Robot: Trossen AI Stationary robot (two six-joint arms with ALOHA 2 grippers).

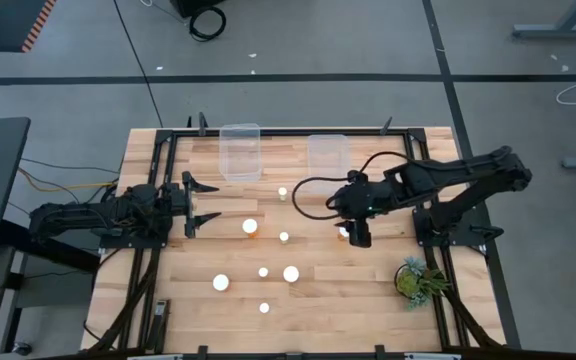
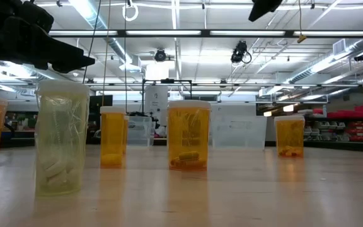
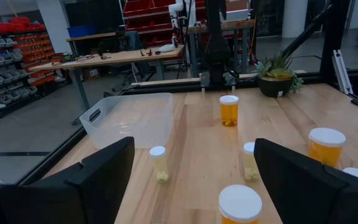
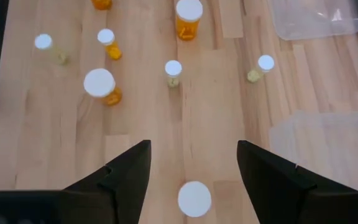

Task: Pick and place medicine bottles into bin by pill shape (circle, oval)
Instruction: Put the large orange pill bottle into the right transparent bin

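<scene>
We hover right gripper, fingers part open, above white-capped bottle; pick step. Next: descend, straddle cap, close. Left gripper waits, spread wide.

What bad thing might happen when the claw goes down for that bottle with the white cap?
1. The right claw hangs open over a small bottle. If it comes down off-centre, a finger may tip the bottle and it could roll.

2. The two clear bins look alike, so the bottle might land in the wrong one.

3. Other bottles stand close together mid-table; a sweeping arm could knock them. The left claw waits at the table's left.
</scene>
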